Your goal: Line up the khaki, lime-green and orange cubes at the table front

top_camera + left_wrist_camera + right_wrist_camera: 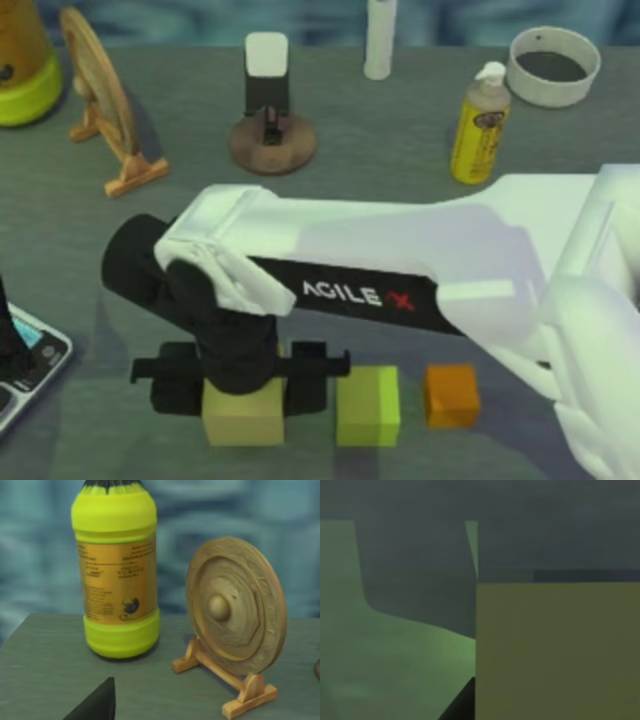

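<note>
Three cubes stand in a row near the front of the table (560, 180): the khaki cube (245, 420) at the left, the lime-green cube (367, 405) in the middle and the orange cube (451, 396) at the right. My right gripper (243, 385) reaches in from the right and sits down over the khaki cube, shut on it with a black finger on either side. In the right wrist view the khaki cube (555, 650) fills one side, with a fingertip (462, 705) against its edge. My left arm (8, 335) is parked at the left edge, and one fingertip (97, 702) shows in its wrist view.
At the back stand a big yellow-green bottle (22, 70), a wooden disc on a stand (105, 105), a phone holder (270, 110), a white cylinder (380, 38), a yellow pump bottle (478, 125) and a white bowl (553, 65). A grey device (35, 365) lies at the front left.
</note>
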`<state>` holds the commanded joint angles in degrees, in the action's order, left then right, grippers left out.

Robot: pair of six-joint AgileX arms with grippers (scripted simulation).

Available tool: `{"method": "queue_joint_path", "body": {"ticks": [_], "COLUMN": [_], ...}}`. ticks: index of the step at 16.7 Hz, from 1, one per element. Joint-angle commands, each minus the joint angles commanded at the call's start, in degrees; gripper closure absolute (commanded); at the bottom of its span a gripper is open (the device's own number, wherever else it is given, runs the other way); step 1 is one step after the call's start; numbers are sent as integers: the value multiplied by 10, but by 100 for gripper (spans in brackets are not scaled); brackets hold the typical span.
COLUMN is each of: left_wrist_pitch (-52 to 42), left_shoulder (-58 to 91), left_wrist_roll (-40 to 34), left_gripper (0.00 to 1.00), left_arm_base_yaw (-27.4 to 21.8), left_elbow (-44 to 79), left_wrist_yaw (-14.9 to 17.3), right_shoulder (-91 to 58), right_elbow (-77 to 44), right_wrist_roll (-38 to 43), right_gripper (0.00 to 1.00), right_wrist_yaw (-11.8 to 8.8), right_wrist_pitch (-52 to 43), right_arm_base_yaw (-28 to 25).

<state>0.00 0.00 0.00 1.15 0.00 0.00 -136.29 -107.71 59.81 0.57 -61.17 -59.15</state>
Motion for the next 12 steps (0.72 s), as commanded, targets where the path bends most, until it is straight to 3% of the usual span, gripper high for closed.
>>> {"method": "queue_joint_path", "body": {"ticks": [8,12], "left_wrist_pitch": [0,0], "left_shoulder": [0,0], "left_wrist_roll": [0,0], "left_gripper": [0,0], "left_arm_base_yaw": [0,0], "left_elbow": [0,0], "left_wrist_yaw": [0,0], "right_shoulder": [0,0], "right_elbow": [0,0], "right_wrist_roll": [0,0], "right_gripper": [2,0], "right_wrist_yaw": [0,0], "right_wrist_pitch": [0,0], "right_arm_base_yaw": [0,0]}}
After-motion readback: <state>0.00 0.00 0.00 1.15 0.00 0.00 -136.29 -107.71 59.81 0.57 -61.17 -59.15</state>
